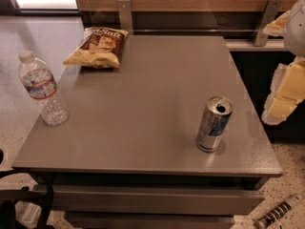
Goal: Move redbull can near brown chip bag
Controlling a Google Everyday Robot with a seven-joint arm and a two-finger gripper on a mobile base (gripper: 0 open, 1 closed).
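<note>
Currently, the can (pixel 214 124) is stood upright at the front right of the surface (pixel 152 85), well apart from the bag (pixel 97 46) laid at the far left corner. A bottle (pixel 43 89) is stood at the left edge. The pincer (pixel 286 92) is held off the right edge; it is open.

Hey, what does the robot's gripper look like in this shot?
The gripper shows at the right edge of the view, beside the table. Its two fingers are pale yellow, blocky and flat-faced, with whitish edges. Behind them sits a smooth, rounded white housing. No cables or markings are visible.
</note>
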